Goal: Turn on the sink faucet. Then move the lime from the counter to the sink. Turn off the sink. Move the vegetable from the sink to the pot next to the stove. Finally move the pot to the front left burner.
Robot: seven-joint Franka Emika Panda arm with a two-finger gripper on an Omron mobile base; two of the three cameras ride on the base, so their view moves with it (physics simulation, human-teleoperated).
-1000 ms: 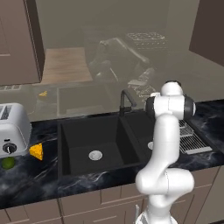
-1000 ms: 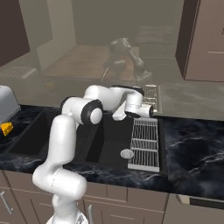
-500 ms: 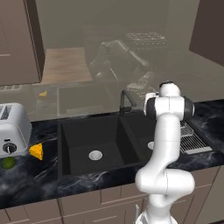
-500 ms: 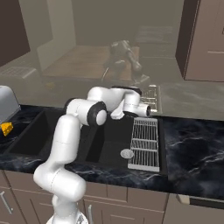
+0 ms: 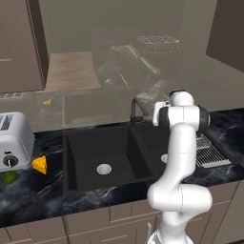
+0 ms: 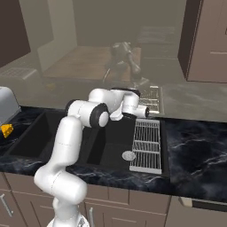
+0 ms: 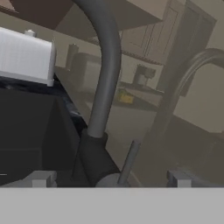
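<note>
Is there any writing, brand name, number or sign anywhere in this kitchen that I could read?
None: no readable text shows in any view.
The toaster has a round knob on its front, but no legible marking.
The sink faucet, sink and counter carry no label.

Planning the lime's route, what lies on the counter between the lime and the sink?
In the left base view, an orange-yellow cheese wedge sits on the black marble counter between the small yellow-green lime and the matte black sink.
</note>
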